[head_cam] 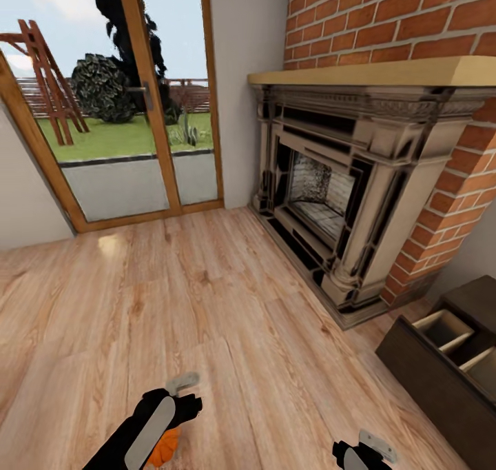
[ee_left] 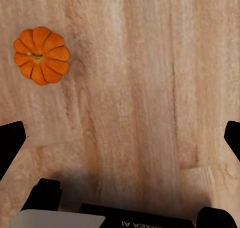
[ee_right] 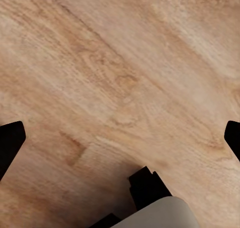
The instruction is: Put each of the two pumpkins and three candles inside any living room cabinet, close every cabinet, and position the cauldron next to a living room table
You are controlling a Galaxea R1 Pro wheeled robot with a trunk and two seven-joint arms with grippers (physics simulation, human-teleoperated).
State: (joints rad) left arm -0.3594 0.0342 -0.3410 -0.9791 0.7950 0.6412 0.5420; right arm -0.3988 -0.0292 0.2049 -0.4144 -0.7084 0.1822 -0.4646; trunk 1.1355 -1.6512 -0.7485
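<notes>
A small ribbed orange pumpkin [ee_left: 41, 55] lies on the wooden floor, off to one side of my left gripper [ee_left: 120, 140]. That gripper is open above bare boards, its black fingertips [ee_left: 11, 142] far apart and holding nothing. From the head view, the pumpkin [head_cam: 165, 451] peeks out beneath my left arm [head_cam: 155, 422] at the bottom edge. My right gripper [ee_right: 120, 138] is also open, over bare floor. The dark-brown cabinet [head_cam: 420, 366] stands at the lower right, with pale beige compartments [head_cam: 444, 329] of an open drawer showing. Candles, cauldron and table are out of view.
A large stone fireplace [head_cam: 344, 194] in a brick wall [head_cam: 386, 22] stands ahead on the right. A wood-framed glass door [head_cam: 131, 111] to the garden is ahead on the left. Open wooden floor [head_cam: 207, 298] stretches between them and me.
</notes>
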